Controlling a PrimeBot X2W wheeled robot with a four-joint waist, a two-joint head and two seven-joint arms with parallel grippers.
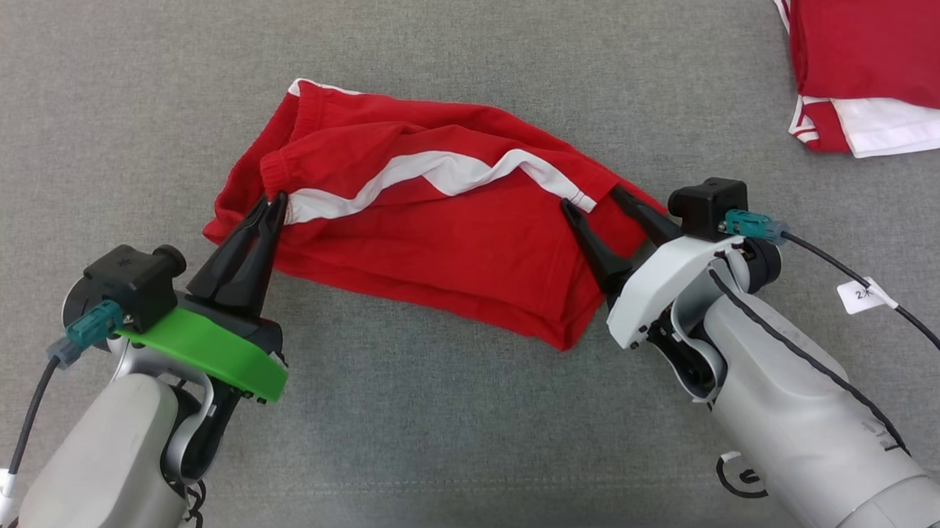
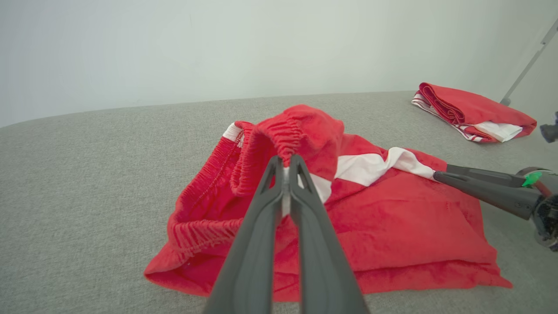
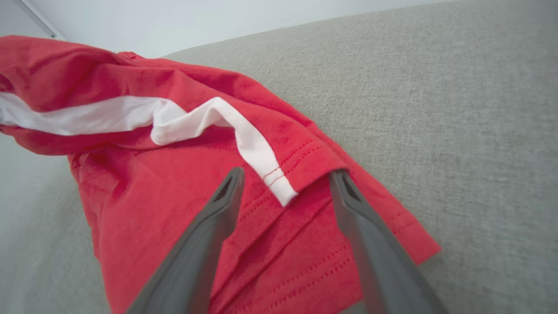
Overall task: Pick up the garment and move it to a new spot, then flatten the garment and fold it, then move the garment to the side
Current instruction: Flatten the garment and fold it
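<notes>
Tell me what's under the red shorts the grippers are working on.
The shorts lie on the grey cloth surface, which shows all round them. Anything directly beneath is covered by their folded layers.

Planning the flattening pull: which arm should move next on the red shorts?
Right. The left gripper is already shut on the waistband. The right gripper has its jaws open astride the hem beside the white stripe, so closing there seems next.

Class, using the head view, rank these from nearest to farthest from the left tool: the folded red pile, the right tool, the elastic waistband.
1. elastic waistband: pinched in the left tool.
2. right tool: across the shorts, at the hem.
3. folded red pile: far upper right.
</notes>
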